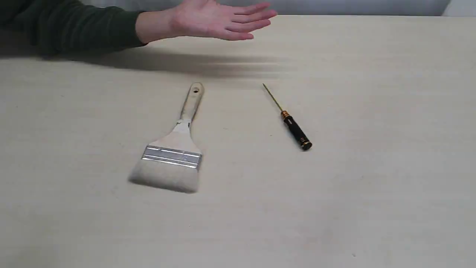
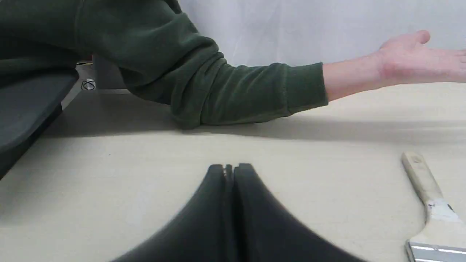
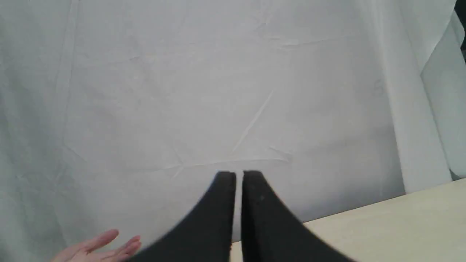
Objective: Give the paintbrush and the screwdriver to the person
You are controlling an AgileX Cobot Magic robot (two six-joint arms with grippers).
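The paintbrush (image 1: 174,149) lies flat at the table's middle left, handle pointing away toward the person; its handle also shows in the left wrist view, paintbrush (image 2: 427,196). The screwdriver (image 1: 292,123) lies to its right, gold shaft pointing away. The person's open hand (image 1: 219,20) hovers palm up over the far edge, dark green sleeve (image 1: 70,24) at the left. My left gripper (image 2: 230,167) is shut and empty, raised over the table and facing the far side. My right gripper (image 3: 238,174) is shut and empty, raised and facing the white backdrop. Neither gripper appears in the exterior view.
A beige table (image 1: 372,186) carries both tools. A white cloth backdrop (image 3: 218,91) stands behind the far edge. A dark grey surface (image 2: 25,105) sits past the table's left side. The person's fingertips (image 3: 98,247) show low in the right wrist view.
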